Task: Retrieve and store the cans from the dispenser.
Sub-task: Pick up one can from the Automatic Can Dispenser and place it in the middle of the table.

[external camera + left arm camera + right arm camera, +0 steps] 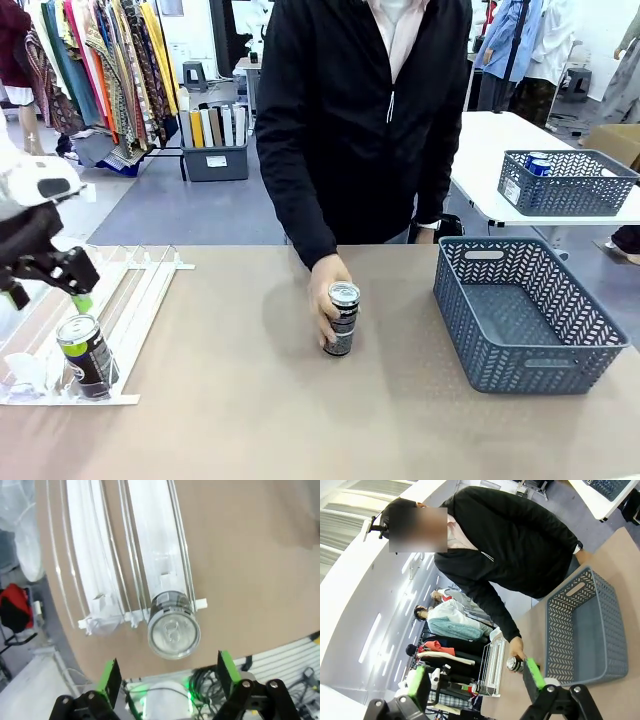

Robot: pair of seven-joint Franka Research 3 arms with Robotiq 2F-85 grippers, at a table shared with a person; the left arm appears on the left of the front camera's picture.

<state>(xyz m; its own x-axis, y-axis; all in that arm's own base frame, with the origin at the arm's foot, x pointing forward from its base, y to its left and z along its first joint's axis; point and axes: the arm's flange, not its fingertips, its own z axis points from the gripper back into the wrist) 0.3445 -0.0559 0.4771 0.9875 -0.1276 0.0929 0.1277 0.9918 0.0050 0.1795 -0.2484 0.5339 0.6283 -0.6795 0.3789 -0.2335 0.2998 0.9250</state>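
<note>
A dark can (86,352) with a silver top stands at the near end of the white railed dispenser (140,290). My left gripper (49,298) hovers open just above it. In the left wrist view the same can (173,626) sits against the stopper of its lane in the dispenser (150,550), and the left gripper (167,677) straddles nothing. A person's hand (325,290) holds a second dark can (342,320) upright on the middle of the table. My right gripper (475,680) is open, high above the table, and sees that can (514,664) in the hand.
A grey-blue lattice basket (560,370) stands on the table's right side, also in the right wrist view as the basket (560,630). On a white table behind, another basket (565,195) holds blue cans (537,163). The person stands at the far edge.
</note>
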